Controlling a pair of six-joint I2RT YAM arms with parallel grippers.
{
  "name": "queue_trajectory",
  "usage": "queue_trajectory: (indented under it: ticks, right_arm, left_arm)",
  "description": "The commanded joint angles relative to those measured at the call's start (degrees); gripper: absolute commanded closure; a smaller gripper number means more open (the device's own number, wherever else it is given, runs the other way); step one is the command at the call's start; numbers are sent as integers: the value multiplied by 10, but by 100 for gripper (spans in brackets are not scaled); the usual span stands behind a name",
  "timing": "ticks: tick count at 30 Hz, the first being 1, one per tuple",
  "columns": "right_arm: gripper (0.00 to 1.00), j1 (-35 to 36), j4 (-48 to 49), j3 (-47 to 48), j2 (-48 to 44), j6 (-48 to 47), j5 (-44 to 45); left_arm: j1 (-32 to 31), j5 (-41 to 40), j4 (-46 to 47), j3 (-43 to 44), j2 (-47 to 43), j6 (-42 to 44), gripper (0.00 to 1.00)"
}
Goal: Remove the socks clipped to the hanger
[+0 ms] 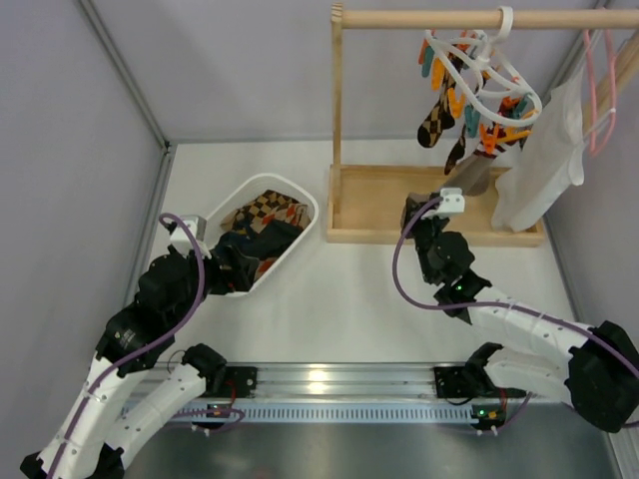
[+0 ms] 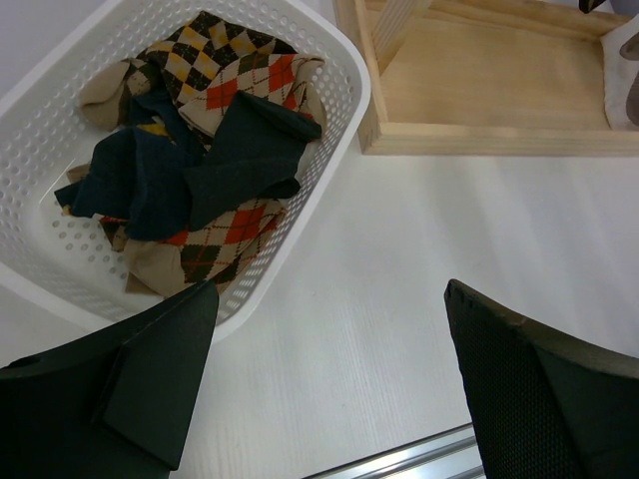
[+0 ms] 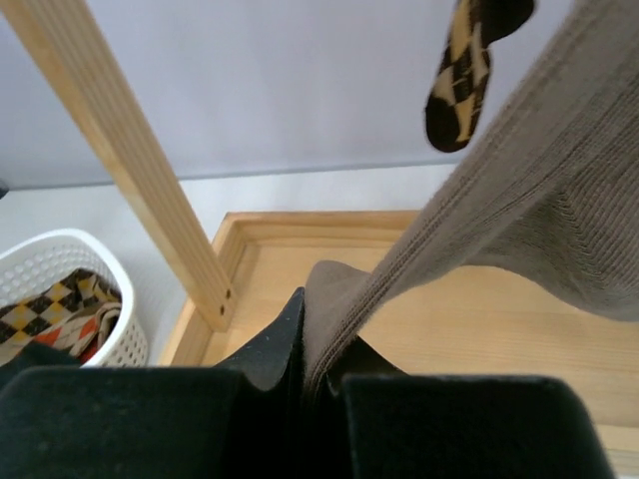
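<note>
The right hand (image 3: 318, 344) is closed tight on the lower end of a long grey-brown ribbed knit sock (image 3: 519, 200). Its cloth is seen pinched flat between the black fingers (image 3: 265, 349). From the grip the sock is stretched up towards the white plastic oval-ring hanger (image 1: 519, 80), which is hooked over the round wooden rail (image 1: 419, 18). The peg holding it cannot be picked out among the orange and teal pegs (image 1: 499, 130). A tan-and-black argyle sock (image 1: 434, 118) is seen hanging near it, clear of the hand.

The left hand (image 2: 329, 329) is held wide open and empty above the white counter (image 2: 419, 249). It is placed just beside the white perforated plastic basket (image 2: 354, 90), in which argyle and navy socks (image 2: 220, 150) are piled.

The held sock is judged light, soft and stretchy. Much of a pull from its lower end would probably be taken up by the knit before the peg gives. A hold nearer the peg would be expected to carry the pull better. Since the hanger is only hooked on, it could be swung or lifted off the rail by a sideways tug.
</note>
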Motion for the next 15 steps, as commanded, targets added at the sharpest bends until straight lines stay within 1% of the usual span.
queue_trajectory:
  ticks: [1, 8, 9, 14, 15]
  right_arm:
    - [100, 35, 40, 54, 40, -16, 31]
    - [100, 89, 42, 148, 150, -32, 64]
    - [100, 94, 38, 177, 162, -33, 69]
    - [100, 118, 20, 260, 249, -50, 103]
    - [100, 123, 4, 291, 262, -53, 104]
  left_arm:
    - [0, -9, 20, -4, -7, -2, 2]
    - [-1, -11, 20, -4, -9, -3, 2]
    - [-1, -11, 19, -4, -9, -2, 2]
    - [0, -21, 20, -2, -12, 0, 1]
    - [0, -26, 20, 0, -11, 1, 2]
